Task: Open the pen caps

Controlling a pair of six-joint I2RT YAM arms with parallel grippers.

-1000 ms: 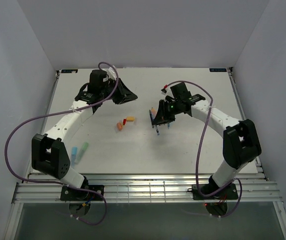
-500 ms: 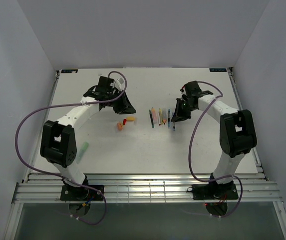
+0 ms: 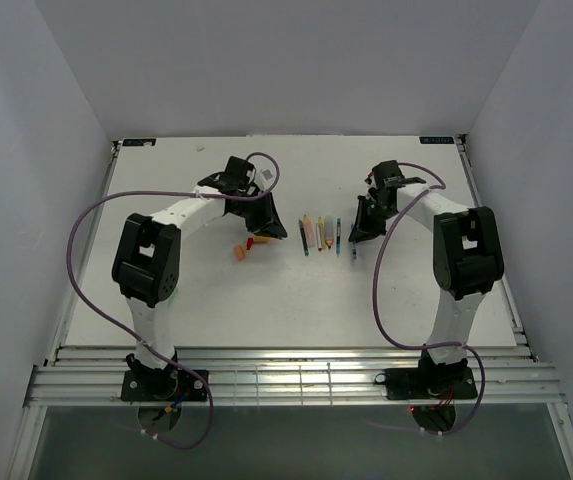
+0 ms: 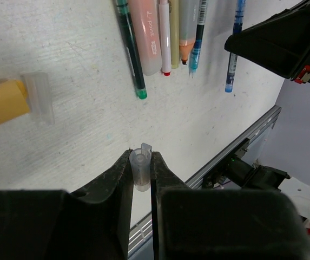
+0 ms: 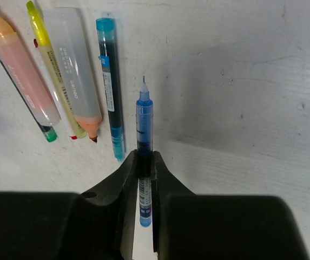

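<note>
Clear cap (image 4: 140, 176) is pinched between the left gripper (image 4: 140, 157) fingers, sticking out past the tips, hanging well above the worktop (image 3: 216, 300) a bit left of center. Just beside that on the surface I've got a yellow cap (image 4: 0, 104) with another clear one (image 4: 37, 97) right up against it, and an orange cap (image 3: 240, 253) a little nearer the front edge. The pens (image 3: 321, 232) are lined up side by side around the middle of the worktop, slightly to the right, all with bare tips from what I can see on the wrist cams. The right gripper (image 5: 144, 160) is clamped on the blue pen (image 5: 144, 116) at the right end of that row, gripping the barrel with the uncapped tip poking out ahead. I can't tell if that pen is resting on the surface or lifted a hair. The teal pen (image 5: 110, 81) lies just beside it.
</note>
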